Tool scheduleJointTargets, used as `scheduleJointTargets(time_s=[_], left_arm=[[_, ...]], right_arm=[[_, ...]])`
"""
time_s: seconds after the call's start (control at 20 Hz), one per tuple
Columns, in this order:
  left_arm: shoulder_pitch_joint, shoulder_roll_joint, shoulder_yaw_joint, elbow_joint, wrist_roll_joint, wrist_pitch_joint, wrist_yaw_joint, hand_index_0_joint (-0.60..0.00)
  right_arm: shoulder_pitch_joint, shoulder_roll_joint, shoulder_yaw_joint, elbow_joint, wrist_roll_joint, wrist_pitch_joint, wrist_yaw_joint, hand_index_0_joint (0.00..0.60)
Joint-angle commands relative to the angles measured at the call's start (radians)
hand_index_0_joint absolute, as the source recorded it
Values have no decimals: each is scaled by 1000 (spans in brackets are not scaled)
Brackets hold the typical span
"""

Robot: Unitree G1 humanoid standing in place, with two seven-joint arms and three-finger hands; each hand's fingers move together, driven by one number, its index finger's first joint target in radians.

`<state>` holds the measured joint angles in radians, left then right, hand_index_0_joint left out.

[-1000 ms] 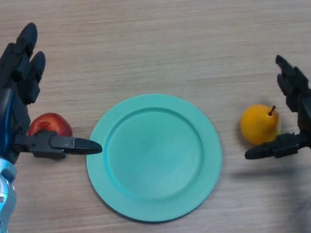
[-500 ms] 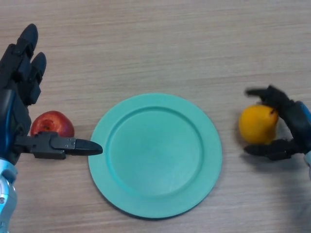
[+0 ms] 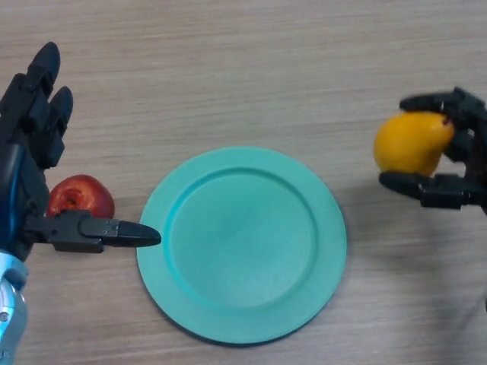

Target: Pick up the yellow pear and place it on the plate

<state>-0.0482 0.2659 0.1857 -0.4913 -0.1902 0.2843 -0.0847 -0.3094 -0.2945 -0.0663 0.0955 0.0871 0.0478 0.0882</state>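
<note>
Your right hand (image 3: 456,163) has its fingers and thumb curled round the yellow pear (image 3: 411,143), holding it at the right of the scene, well clear of the green plate (image 3: 242,245); the hold reaches across most of it. The pear's stem shows at its upper right, beside the fingers, so its long axis seems to run roughly left-right, though you cannot be sure. Your left hand (image 3: 30,179) rests open at the left, beside the red apple (image 3: 78,199).
</note>
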Motion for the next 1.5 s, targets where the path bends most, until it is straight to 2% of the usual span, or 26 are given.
scheduleJointTargets(time_s=[0.05,0.2,0.25,0.4,0.55,0.65,0.9,0.95,1.0,1.05,1.1,1.15,1.2,1.5], left_arm=[[-29,30,46,-50,-1,-139,17,0],[-26,30,50,-48,-15,-142,17,0],[-30,31,51,-40,-20,-137,23,0],[-41,33,43,-27,-2,-142,46,0],[-49,32,34,-17,6,-149,48,0],[-51,32,32,-7,7,-156,45,0],[-48,33,35,8,7,-163,41,0],[-49,34,36,11,8,-164,43,0],[-49,33,36,11,8,-164,44,0],[-48,33,34,13,12,-167,44,0],[-47,32,33,16,14,-170,43,0],[-50,35,35,19,10,-163,40,0],[-52,37,37,18,6,-156,37,0],[-79,45,33,36,12,-160,44,0]], right_arm=[[-4,18,11,-148,-23,-82,-15,600],[42,77,91,-231,-107,-106,-2,600],[66,94,158,-237,-167,-137,-23,600],[99,103,259,-203,-211,-177,-63,600],[107,104,339,-109,-267,-220,-149,600],[98,104,362,-66,-270,-237,-186,600],[84,104,372,-20,-302,-207,-188,600],[73,104,364,2,-348,-226,-191,550],[72,104,363,4,-351,-227,-191,450],[67,104,357,6,-354,-228,-190,301],[64,104,352,7,-354,-229,-188,201],[52,104,334,-1,-349,-218,-176,56],[47,104,325,-7,-344,-211,-169,0],[40,104,270,-63,-323,-184,-99,0]])
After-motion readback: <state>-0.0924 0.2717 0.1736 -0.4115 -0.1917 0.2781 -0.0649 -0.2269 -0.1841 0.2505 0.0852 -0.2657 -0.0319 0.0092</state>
